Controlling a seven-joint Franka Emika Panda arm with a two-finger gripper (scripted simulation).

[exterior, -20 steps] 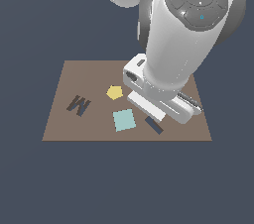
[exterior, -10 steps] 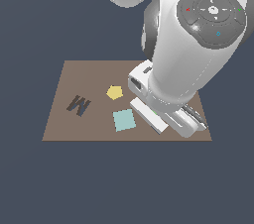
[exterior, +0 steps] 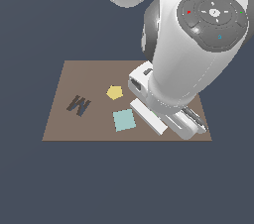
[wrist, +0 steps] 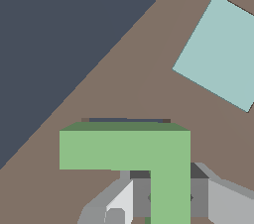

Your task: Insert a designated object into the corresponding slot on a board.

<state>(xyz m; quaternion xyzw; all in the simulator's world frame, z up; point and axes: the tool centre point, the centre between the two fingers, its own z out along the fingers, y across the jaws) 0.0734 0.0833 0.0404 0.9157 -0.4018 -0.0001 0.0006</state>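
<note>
In the wrist view my gripper (wrist: pixel 170 196) is shut on one arm of the green L-shaped block (wrist: pixel 124 148), with a grey finger (wrist: pixel 140 191) on each side of it. The block sits low over the brown board (wrist: pixel 149 79). A thin dark strip of the slot (wrist: pixel 126 119) shows just past the block's far edge; the rest of the slot is covered. I cannot tell whether the block sits in the recess. In the exterior view the gripper hides the block and slot near the board's (exterior: pixel 64 129) right front part.
A light blue square (exterior: pixel 124 120) lies close beside the gripper and also shows in the wrist view (wrist: pixel 218 54). A yellow pentagon (exterior: pixel 114 92) and a dark M-shaped recess (exterior: pixel 78 105) lie toward the exterior view's left. The board's edge runs close to the block in the wrist view.
The arm has swung down and toward the exterior view's right front. The dark slot, visible beside the light blue square one second ago, is now covered by the hand.
</note>
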